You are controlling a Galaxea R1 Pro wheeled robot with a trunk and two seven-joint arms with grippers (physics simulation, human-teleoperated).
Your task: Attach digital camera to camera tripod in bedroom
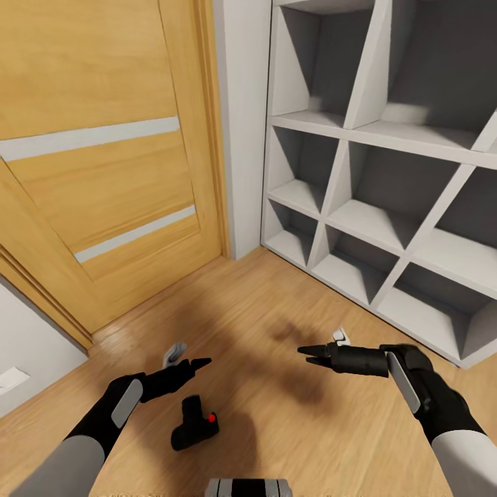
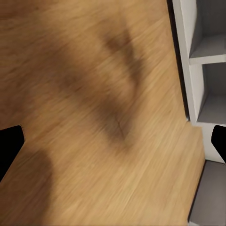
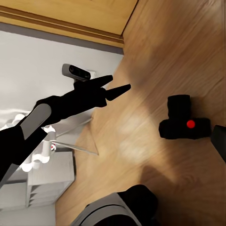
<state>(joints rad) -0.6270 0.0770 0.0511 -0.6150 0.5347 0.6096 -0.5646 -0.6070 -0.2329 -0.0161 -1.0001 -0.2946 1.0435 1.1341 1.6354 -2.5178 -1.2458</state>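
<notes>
We see a white shelf unit (image 1: 386, 207) standing on the wood floor (image 1: 276, 414) against the wall, to the right of a wooden door (image 1: 103, 159); its slanted dividers form compartments, and every compartment we can see into holds nothing. In the left wrist view the shelf's lower corner (image 2: 200, 61) appears beside bare floor boards.

The digital camera (image 1: 194, 422) lies on the floor near the lower edge of the head view, just below and beside our left gripper (image 1: 195, 363), red button showing, and nothing touches it. The left gripper's fingers stand apart in the right wrist view (image 3: 115, 89), with nothing between them; and in the left wrist view two dark fingertips (image 2: 9, 141) sit at opposite sides with open floor between, so the jaws stand open.

Our right gripper (image 1: 310, 353) hangs over the floor well to the right of the camera, its fingers standing apart at the tips and holding nothing.

The right wrist view shows from another angle what the head view also shows: the camera (image 3: 183, 123) from above with its lens barrel, and the left arm reaching across.
</notes>
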